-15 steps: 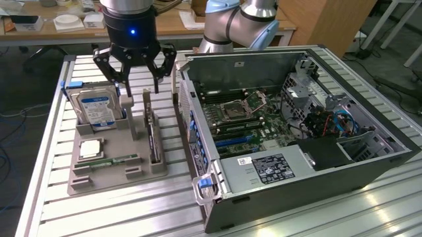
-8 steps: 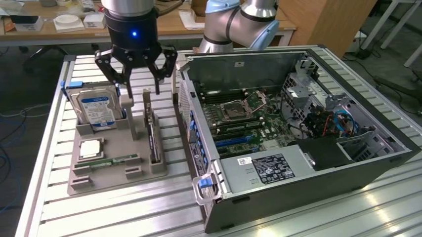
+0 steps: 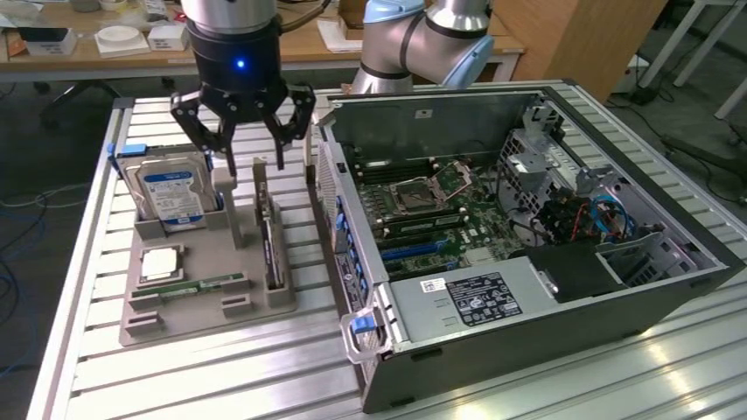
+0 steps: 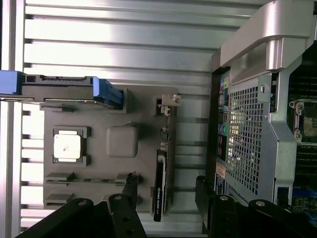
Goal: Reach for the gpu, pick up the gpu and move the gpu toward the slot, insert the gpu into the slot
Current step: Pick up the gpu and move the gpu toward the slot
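The gpu is a thin dark card standing on edge in a groove of the grey holder. My gripper hangs just above its far end, open, not touching it. In the wrist view the gpu runs as a dark strip with a pale metal bracket at one end. My gripper straddles it, one black finger on each side with a gap to the card. Blue slots lie on the motherboard inside the open computer case.
On the holder also stand a silver hard drive in a blue-tabbed bracket, a square processor and a small green memory stick. The case wall rises close beside the gpu. Everything sits on a ribbed aluminium table.
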Tool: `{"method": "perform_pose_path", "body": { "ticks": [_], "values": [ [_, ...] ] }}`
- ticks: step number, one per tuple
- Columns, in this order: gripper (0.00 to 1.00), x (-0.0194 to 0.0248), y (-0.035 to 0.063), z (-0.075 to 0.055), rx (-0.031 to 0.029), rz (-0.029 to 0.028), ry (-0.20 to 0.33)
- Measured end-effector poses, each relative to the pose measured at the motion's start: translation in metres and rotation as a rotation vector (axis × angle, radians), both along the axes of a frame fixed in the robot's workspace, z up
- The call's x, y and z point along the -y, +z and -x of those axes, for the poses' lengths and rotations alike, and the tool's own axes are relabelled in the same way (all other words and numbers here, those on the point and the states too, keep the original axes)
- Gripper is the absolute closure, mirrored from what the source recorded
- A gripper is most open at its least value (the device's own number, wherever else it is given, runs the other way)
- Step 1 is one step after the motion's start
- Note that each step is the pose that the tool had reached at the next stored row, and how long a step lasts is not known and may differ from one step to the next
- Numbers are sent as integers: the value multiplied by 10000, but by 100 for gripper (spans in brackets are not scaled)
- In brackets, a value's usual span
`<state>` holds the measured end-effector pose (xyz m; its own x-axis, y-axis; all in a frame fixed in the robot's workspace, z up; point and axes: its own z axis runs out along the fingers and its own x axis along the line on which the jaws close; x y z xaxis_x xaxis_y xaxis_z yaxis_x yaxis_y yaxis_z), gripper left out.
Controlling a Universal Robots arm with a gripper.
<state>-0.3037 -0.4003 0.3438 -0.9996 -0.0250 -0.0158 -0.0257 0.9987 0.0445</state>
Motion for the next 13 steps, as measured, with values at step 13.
{"method": "perform_pose_path", "body": {
  "ticks": [13],
  "values": [
    [41, 0, -67, -21, 2, -1, 40]
  ]
}}
